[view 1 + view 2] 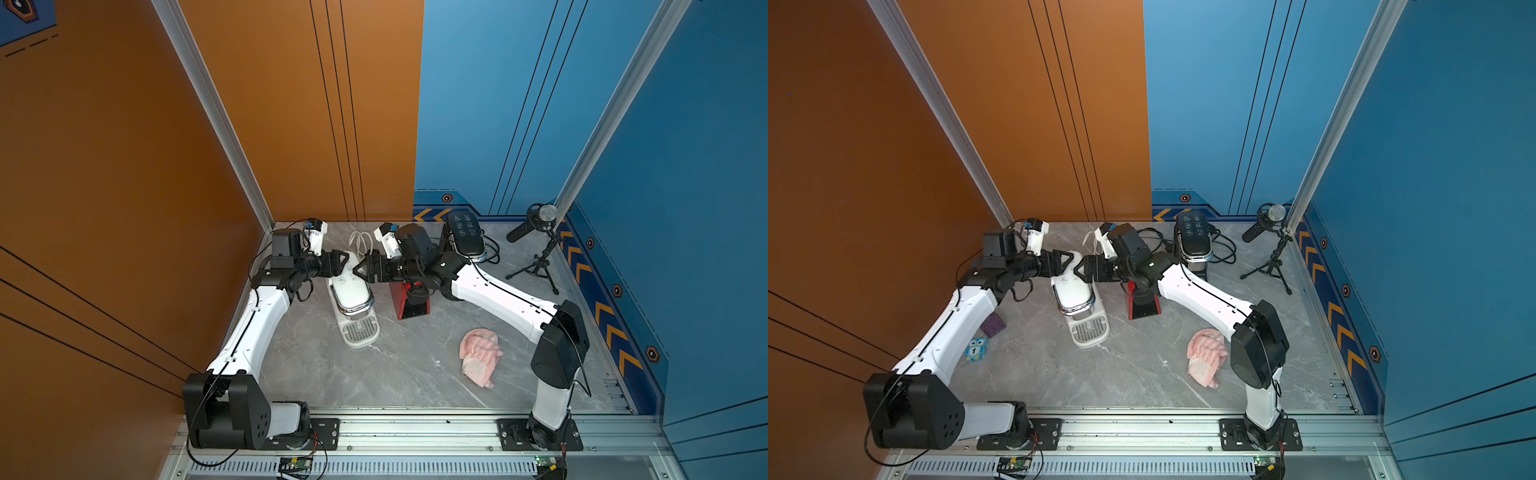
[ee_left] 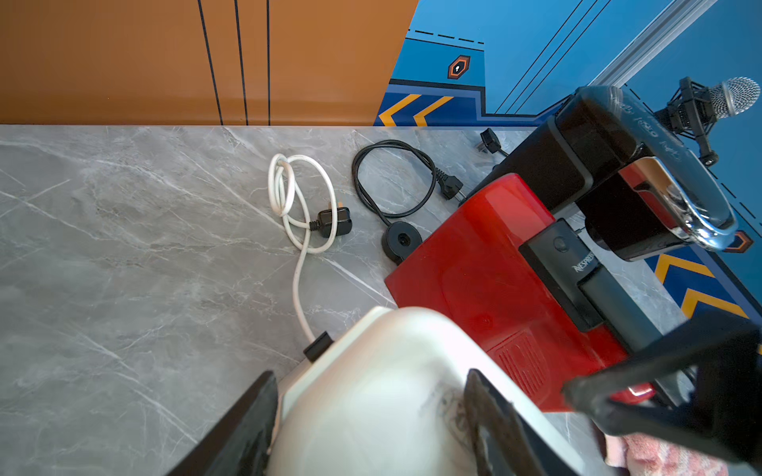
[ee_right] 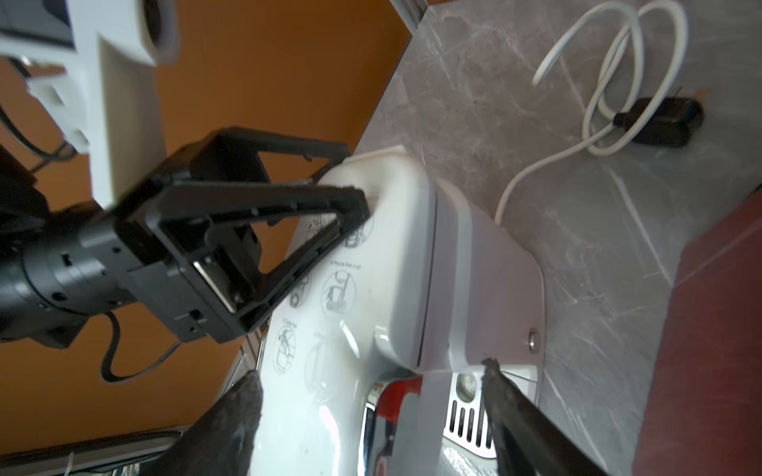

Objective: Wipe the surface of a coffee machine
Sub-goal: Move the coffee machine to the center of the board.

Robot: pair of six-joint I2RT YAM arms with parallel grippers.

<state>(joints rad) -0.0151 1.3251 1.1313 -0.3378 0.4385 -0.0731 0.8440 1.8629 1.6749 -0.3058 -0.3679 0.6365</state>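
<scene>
- The machine (image 1: 351, 297) stands mid-table (image 1: 395, 374), its long axis running from the back wall toward the front, drip tray foremost.
- The left claw (image 1: 343, 262) and right claw (image 1: 359, 269) face each other across its rear top. Both are spread wide and grasp nothing I can be sure of. I can't tell whether they press the shell.
- The cloth (image 1: 480, 356) lies well apart from both, at the front beside the right arm (image 1: 559, 353), which looks the nearer one to fetch it.

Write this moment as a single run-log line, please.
left tool: open, at white coffee machine | right tool: open, same machine | pink cloth: lying loose, unheld
</scene>
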